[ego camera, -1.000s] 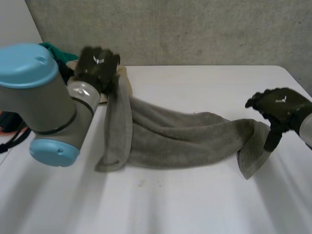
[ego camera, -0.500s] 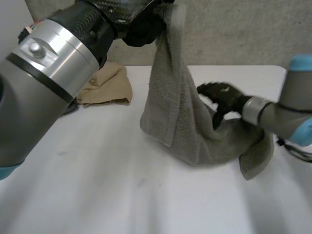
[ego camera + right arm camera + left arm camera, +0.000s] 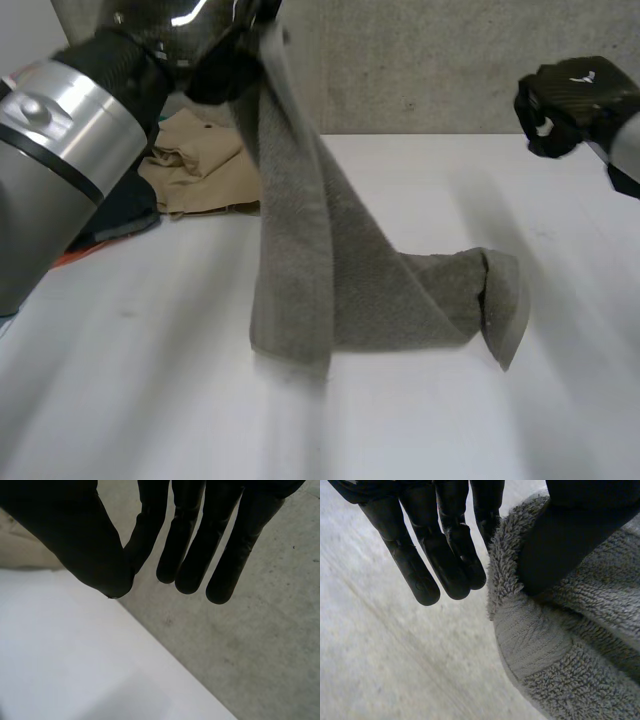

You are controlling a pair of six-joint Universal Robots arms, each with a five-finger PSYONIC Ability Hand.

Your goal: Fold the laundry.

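Table: the white table (image 3: pixel 400 430) is bare at the front.
Towel: the grey towel (image 3: pixel 300 260) has one end lifted high. It hangs down in a long strip, and its low edge touches the table. Its other end lies flat on the table, with a corner turned up. A second ago it lay stretched out long.
Left hand: the left hand (image 3: pixel 225 75) is up in the air and holds the top of the towel. Its thumb (image 3: pixel 580 530) presses the towel's edge against its fingers (image 3: pixel 445 545). It has gone higher than before.
Right hand: the right hand (image 3: pixel 575 95) is up and well away from the towel. Its fingers are bent in toward the thumb and it holds nothing. Half a second ago it was down on the towel's middle.
What it means: only one hand has the towel now, so the fold is not done yet.
Back: a tan cloth (image 3: pixel 200 170) lies on the far side of the table.
Wall: a grey wall (image 3: pixel 420 60) stands behind.
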